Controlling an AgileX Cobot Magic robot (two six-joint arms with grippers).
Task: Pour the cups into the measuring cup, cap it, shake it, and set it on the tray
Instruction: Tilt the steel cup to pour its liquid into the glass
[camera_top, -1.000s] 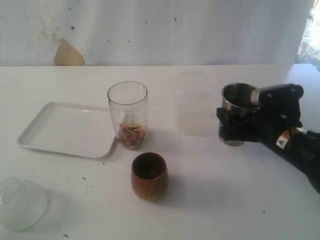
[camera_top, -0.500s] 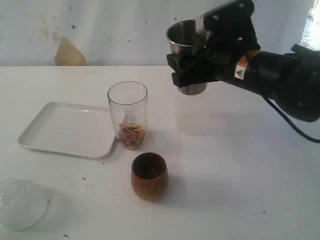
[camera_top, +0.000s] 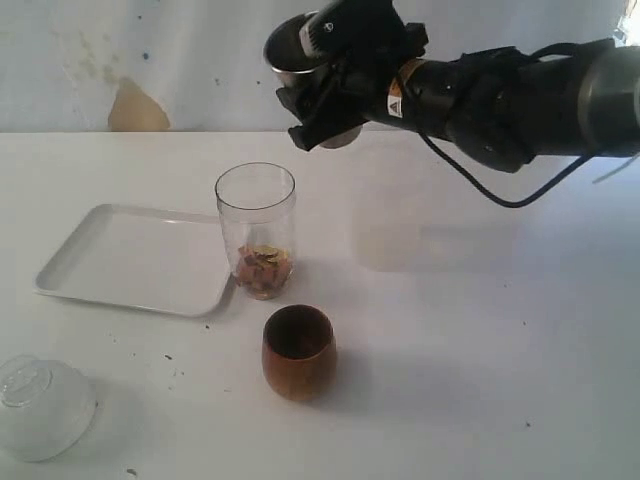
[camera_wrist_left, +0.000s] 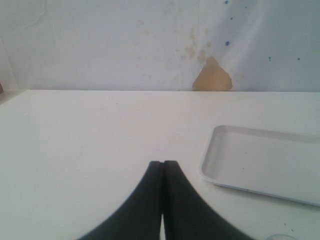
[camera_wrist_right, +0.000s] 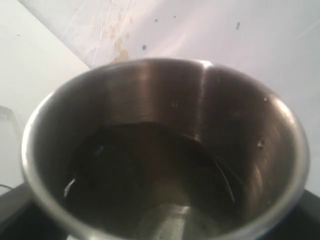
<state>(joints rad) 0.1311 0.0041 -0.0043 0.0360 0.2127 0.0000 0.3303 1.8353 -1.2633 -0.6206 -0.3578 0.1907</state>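
Tall clear glass-like measuring cup stands just right of flat white rectangular tray; small rounded brown wooden cup in front.

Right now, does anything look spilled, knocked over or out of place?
Nothing spilled. The steel tumbler is tilted, but the right hand holds it aloft. Only oddities: dark specks on the table by the wooden cup and a brown stain on the backdrop.

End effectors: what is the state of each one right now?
Left end effector: closed, holding nothing.
Right end effector: closed on the steel tumbler.
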